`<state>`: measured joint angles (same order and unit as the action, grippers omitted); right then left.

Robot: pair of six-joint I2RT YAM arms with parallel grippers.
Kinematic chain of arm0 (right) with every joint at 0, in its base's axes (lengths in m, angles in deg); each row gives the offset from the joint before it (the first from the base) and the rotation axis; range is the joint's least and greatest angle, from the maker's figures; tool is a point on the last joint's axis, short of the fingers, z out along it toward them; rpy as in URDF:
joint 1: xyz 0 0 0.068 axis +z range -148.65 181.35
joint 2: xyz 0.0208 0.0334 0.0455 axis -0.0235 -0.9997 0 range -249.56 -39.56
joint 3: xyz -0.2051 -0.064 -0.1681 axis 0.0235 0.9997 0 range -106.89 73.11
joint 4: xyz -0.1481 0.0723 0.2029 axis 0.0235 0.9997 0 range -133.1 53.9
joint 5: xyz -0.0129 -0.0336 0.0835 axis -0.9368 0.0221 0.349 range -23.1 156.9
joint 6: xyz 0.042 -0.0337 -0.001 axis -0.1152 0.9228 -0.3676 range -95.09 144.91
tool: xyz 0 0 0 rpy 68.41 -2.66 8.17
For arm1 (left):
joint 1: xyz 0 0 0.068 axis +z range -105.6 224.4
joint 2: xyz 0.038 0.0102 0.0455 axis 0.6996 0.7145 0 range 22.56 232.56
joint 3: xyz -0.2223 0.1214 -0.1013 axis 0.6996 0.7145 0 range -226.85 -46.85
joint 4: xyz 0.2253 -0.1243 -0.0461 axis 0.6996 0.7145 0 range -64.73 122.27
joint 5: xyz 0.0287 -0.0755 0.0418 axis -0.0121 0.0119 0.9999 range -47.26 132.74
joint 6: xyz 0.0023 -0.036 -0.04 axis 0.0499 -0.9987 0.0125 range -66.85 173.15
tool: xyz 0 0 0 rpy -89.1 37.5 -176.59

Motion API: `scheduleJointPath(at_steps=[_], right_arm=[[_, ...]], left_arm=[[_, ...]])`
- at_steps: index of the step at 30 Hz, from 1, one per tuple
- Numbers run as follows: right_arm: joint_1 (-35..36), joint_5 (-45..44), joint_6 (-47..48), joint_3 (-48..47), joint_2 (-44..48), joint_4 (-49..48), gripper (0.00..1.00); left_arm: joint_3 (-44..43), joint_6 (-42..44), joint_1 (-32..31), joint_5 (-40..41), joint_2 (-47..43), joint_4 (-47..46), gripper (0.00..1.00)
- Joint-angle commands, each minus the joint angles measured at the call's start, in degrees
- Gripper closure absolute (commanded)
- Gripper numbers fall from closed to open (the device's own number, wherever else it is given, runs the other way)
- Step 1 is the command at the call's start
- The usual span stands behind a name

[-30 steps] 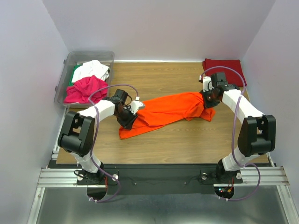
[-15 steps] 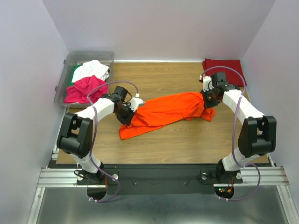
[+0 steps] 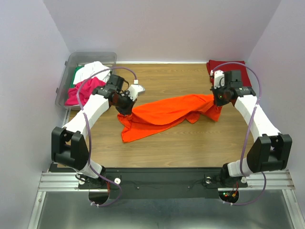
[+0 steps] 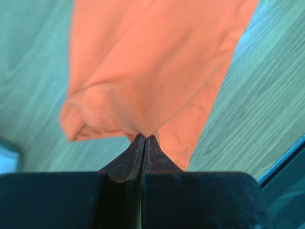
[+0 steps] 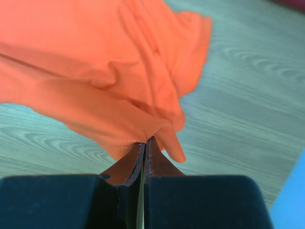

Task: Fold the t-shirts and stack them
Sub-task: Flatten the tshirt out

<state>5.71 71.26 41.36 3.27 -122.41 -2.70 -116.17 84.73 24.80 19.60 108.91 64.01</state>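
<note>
Between the closed fingers of my left gripper [image 4: 144, 137] sits a pinch of the bright orange t-shirt [image 3: 164, 112], the jaws pressed almost flat on the cloth. My right gripper [image 5: 145, 140] grips the same way, shut on a fold at the shirt's other end.

From above, the shirt runs between my two arms across the middle of the table [image 3: 190, 143]. It sags along its length, and its left part drapes down onto the wood in a loose flap. It is bunched and creased, with no clean edge lined up, so I judge it is only being pulled out flat and its folding has not begun.

Past my right gripper, in the far right corner of the table, lies the dark red t-shirt [image 3: 228, 67]. It looks like a flat, squared shape, and I take it to be folded and the start of the stack.

Past my left arm, the clear bin [image 3: 61, 90] at the far left holds the magenta t-shirt [image 3: 78, 94], the white t-shirt [image 3: 93, 71] and a sliver of the green t-shirt [image 3: 76, 74], all crumpled and unfolded.

By my reckoning one shirt is done and one is in hand at its first step. Three more wait in the bin, so most of the task is left.
</note>
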Motion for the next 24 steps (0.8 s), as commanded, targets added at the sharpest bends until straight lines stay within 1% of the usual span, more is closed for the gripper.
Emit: scheduleJointPath(at_steps=[1, 2, 6, 9, 10, 12, 13, 15, 16, 19, 23, 24], right_arm=[[-2.33, -4.00, 3.76, -6.87, 5.06, -1.03, 0.99], [-3.12, -5.58, 5.16, -7.84, 6.37, -0.77, 0.99], [-3.57, -7.26, 8.33, -11.80, 10.41, -0.24, 0.99], [-3.66, -7.61, 10.97, -14.26, 14.45, 0.38, 0.99], [-3.66, -7.96, 11.93, -14.96, 15.60, 1.60, 0.99], [-3.57, -8.40, 12.82, -16.98, 17.62, 2.83, 0.99], [-3.66, -9.10, 13.34, -17.78, 19.81, 3.45, 0.99], [-3.57, -9.81, 13.44, -19.97, 21.23, 3.89, 0.99], [-3.57, -9.98, 13.09, -22.59, 21.67, 4.24, 1.00], [-3.57, -9.29, 12.47, -27.60, 20.89, 4.42, 0.99], [-3.66, -9.45, 12.91, -33.05, 16.76, 4.33, 0.99], [-3.66, -9.46, 12.91, -34.21, 14.49, 4.25, 0.99]], left_arm=[[-8.70, -1.25, 2.71, -2.26, -5.39, 3.36, 1.00], [-9.95, -1.86, 4.29, -2.79, -6.01, 3.71, 1.00], [-14.26, -2.66, 6.58, -3.23, -9.44, 4.58, 1.00], [-15.49, -3.09, 7.11, -4.11, -13.47, 5.03, 1.00], [-15.58, -3.62, 7.11, -4.28, -16.18, 5.03, 1.00], [-15.84, -5.29, 7.20, -4.29, -18.92, 4.59, 1.00], [-16.02, -6.34, 7.55, -4.11, -21.72, 3.98, 1.00], [-16.72, -9.77, 7.90, -4.02, -24.02, 2.57, 1.00], [-17.42, -10.91, 7.91, -3.85, -25.86, 1.18, 1.00], [-19.09, -13.90, 7.99, -2.79, -27.28, -2.17, 1.00], [-21.46, -15.75, 7.99, 0.45, -26.41, -5.95, 1.00], [-21.91, -16.01, 8.08, 1.33, -26.06, -7.44, 1.00]])
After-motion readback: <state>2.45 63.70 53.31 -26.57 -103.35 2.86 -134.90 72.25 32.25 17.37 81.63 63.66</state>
